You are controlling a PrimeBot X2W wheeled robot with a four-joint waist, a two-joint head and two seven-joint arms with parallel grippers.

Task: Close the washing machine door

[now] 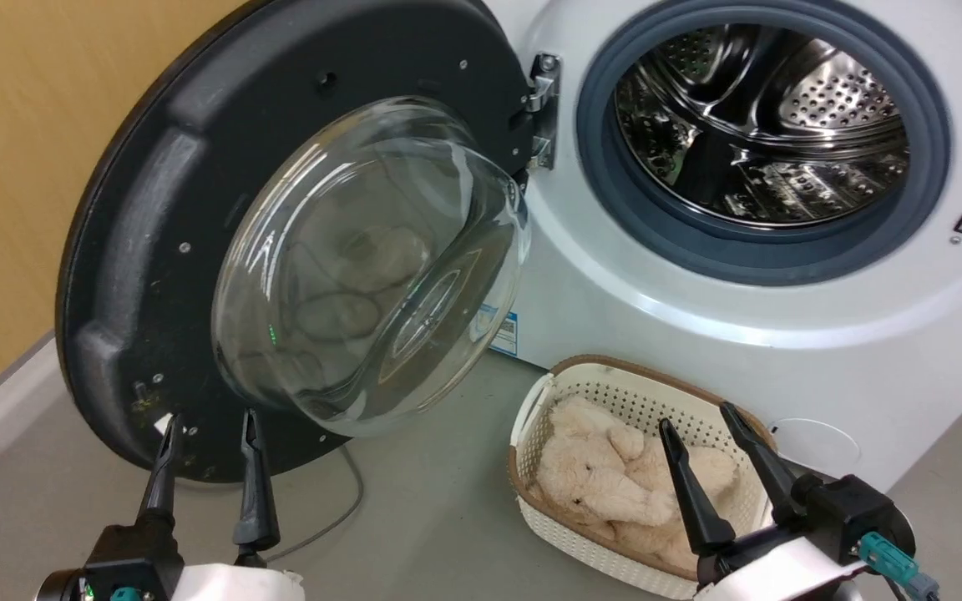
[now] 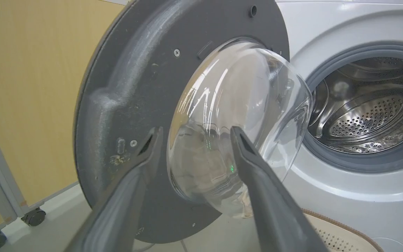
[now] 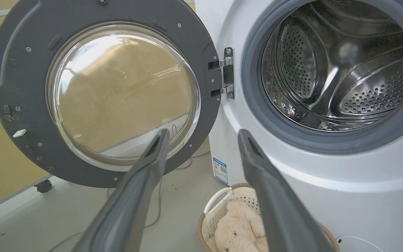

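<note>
Washing machine door (image 1: 155,250) hangs wide open at the left of the washing machine (image 1: 698,334), inner face toward the robot, held by the metal hinge (image 1: 544,108) on its right edge beside the grey gasket (image 1: 598,192) and bare steel drum (image 1: 765,125). It looks stiff and fairly heavy, likely to swing freely on that hinge rather than flex. Its bulging glass window (image 1: 364,267) appears slick, curved and breakable, a poor place to press. The black rim at the left edge, farthest from the hinge, should give the best leverage for a push round toward the opening. The left gripper (image 1: 210,418) sits just at the door's lower rim, jaws parted and empty; whether it touches cannot be told. The right gripper (image 1: 696,416) hovers over the white basket (image 1: 531,509) of plush toys (image 1: 589,476), jaws likewise spread, holding nothing.
</note>
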